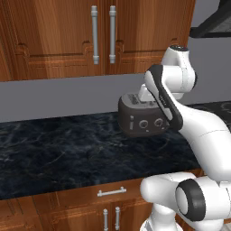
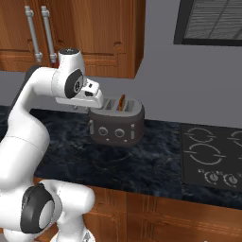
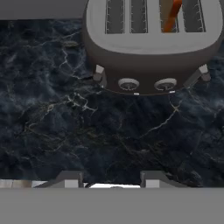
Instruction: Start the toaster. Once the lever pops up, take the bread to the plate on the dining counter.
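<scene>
Toaster (image 3: 151, 48): dark grey, rounded, four silvery slots on top, standing upright on the black marbled desk near the grey back wall. Front face carries two round knobs. Lever (image 3: 99, 71): small pale tab at the front left corner in the hand view; a matching tab sits at the right corner. Bread (image 3: 170, 16): tan-brown slice standing on edge in the third slot from left, its top poking above the slot.
</scene>
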Tool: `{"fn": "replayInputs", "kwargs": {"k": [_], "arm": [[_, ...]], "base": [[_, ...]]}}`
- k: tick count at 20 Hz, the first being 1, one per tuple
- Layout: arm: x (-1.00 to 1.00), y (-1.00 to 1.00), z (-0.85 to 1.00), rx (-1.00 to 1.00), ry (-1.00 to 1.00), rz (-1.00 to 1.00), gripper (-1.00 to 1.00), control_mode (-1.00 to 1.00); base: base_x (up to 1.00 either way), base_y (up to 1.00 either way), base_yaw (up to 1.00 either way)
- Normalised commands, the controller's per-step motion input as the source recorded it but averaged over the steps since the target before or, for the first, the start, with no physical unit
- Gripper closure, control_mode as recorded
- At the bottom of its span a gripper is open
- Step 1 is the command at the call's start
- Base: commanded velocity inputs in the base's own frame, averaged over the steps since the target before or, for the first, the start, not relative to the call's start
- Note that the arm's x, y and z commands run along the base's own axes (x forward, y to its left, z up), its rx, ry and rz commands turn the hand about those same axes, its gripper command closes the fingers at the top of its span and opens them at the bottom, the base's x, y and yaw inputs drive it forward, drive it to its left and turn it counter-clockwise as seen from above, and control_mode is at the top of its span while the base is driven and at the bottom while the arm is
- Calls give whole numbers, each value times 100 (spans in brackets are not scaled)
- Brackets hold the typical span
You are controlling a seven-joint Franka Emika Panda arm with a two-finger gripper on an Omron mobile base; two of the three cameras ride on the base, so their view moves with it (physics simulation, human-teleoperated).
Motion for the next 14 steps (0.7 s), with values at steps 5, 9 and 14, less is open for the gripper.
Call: {"fn": "replayInputs", "kwargs": {"k": [5, 9, 14], "arm": [[-8, -12, 0, 0, 0, 0, -100, -100], [-23, -76, -1, 0, 0, 2, -100, -100], [-9, -90, -11, 2, 0, 7, -100, -100]], "base": [[0, 0, 0], [0, 0, 0], [0, 0, 0]]}}
